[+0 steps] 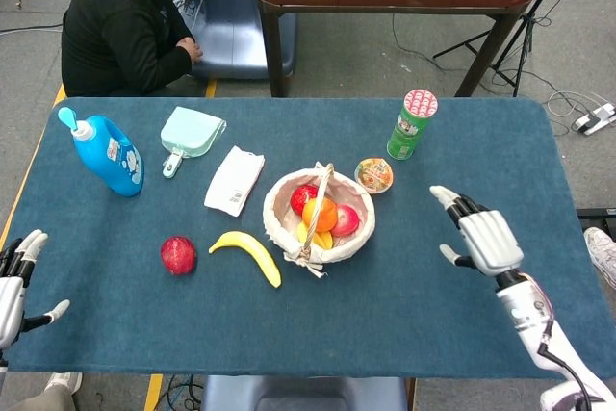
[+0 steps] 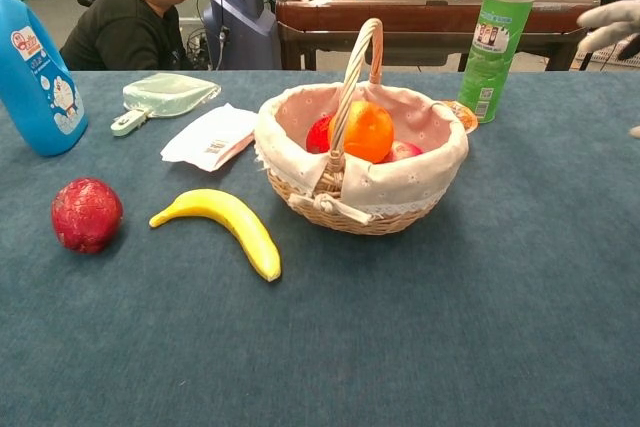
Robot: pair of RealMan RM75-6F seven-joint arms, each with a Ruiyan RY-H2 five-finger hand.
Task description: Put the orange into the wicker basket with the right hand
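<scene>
The orange (image 1: 320, 214) (image 2: 366, 131) lies inside the wicker basket (image 1: 279, 221) (image 2: 362, 204), on top of red apples and something yellow. My right hand (image 1: 479, 235) hovers well to the right of the basket with fingers spread and nothing in it; only its fingertips (image 2: 612, 25) show at the chest view's right edge. My left hand (image 1: 13, 281) rests open at the table's near left edge, far from the basket.
A banana (image 1: 248, 254) and a red fruit (image 1: 178, 255) lie left of the basket. Behind are a white packet (image 1: 234, 180), a green dustpan (image 1: 191, 134), a blue bottle (image 1: 104, 154), a green can (image 1: 412, 123) and a small cup (image 1: 373, 175). A man sits beyond the table.
</scene>
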